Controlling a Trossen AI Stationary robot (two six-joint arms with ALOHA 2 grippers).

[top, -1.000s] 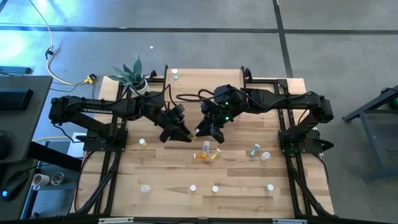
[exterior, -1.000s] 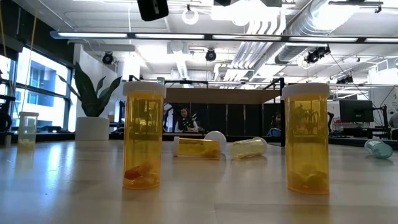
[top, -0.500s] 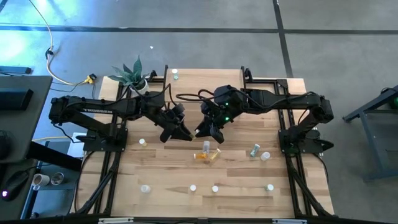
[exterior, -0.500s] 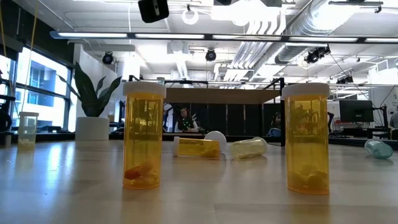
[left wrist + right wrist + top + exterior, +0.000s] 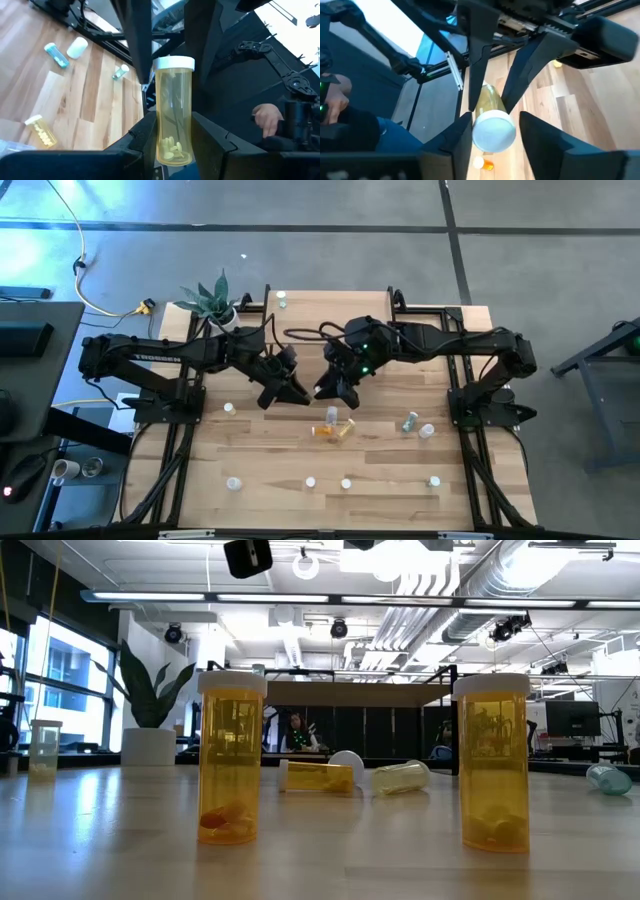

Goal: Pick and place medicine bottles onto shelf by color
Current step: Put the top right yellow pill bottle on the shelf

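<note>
At centre frame you see the left gripper clamped on a yellow bottle, white cap up, pills at its bottom. At left, on the table, lie more bottles. A person's hand shows at right.

You get even, bright overhead light; ceiling strip lights glare in the low view. Daylight enters through the windows. Near orange bottles look sharp, the room behind soft.
</note>
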